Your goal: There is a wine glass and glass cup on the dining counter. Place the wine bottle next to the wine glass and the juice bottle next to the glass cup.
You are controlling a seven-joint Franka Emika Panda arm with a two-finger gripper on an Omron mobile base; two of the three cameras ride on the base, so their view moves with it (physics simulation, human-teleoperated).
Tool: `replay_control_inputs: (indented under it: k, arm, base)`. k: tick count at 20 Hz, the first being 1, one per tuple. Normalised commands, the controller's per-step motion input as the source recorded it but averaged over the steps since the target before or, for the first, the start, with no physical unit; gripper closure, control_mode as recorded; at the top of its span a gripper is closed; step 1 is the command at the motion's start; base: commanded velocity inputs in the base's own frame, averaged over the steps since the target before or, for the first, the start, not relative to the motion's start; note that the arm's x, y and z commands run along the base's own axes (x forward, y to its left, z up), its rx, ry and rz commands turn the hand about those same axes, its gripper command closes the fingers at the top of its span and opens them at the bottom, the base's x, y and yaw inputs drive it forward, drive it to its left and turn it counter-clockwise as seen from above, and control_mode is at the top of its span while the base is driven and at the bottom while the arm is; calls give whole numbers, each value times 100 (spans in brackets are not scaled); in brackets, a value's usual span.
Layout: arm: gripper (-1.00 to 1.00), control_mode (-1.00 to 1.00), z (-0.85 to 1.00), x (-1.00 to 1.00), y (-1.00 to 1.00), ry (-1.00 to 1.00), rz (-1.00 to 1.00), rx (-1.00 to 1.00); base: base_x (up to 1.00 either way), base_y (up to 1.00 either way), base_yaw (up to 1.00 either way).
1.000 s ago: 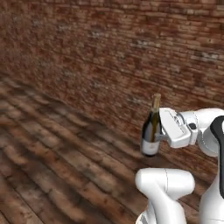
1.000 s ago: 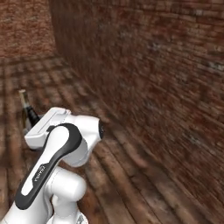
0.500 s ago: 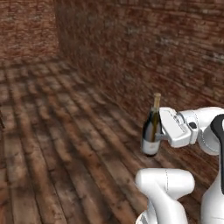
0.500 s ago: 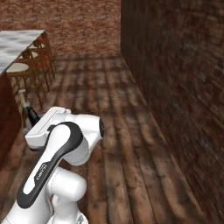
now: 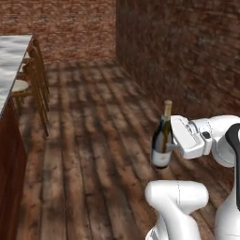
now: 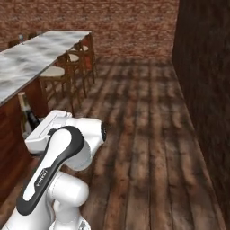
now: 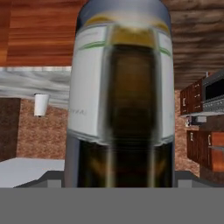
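right, the gripper (image 5: 172, 146) is clamped on the bottle (image 5: 162, 140), jaws across the label band mid-body, bottle upright and carried in the air over the wood floor (image 5: 89, 140). in the left base view it sits at about 4 o'clock, just off the hand; in the right base view the bottle (image 6: 27, 117) pokes out at 9 o'clock past the hand. hand view is close on the bottle (image 7: 122, 94), bare dark glass in the centre, label edges to either side. marble counter (image 6: 40, 56) with stools (image 6: 56, 76) runs along 10 o'clock, well apart from the bottle. a small glass that i can make out on the far part of the counter.

handling guess: glass, rigid, fairly heavy, smooth so slip-prone, breaks if dropped. body grip near the label looks right, neck is too thin and top-heavy to grab. set it down gently and vertical.
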Motion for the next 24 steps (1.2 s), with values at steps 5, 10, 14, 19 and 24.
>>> replay_control_inputs:
  k: [5,10,14,19,24]
  arm:
    - [100,100,0,0,0,0,0,0]
    - [100,100,0,0,0,0,0,0]
    - [100,100,0,0,0,0,0,0]
    - [100,100,0,0,0,0,0,0]
    - [100,100,0,0,0,0,0,0]
  base:
    - [100,0,41]
    - [94,0,42]
    - [81,0,42]
    - [78,0,39]
    - [96,-4,35]
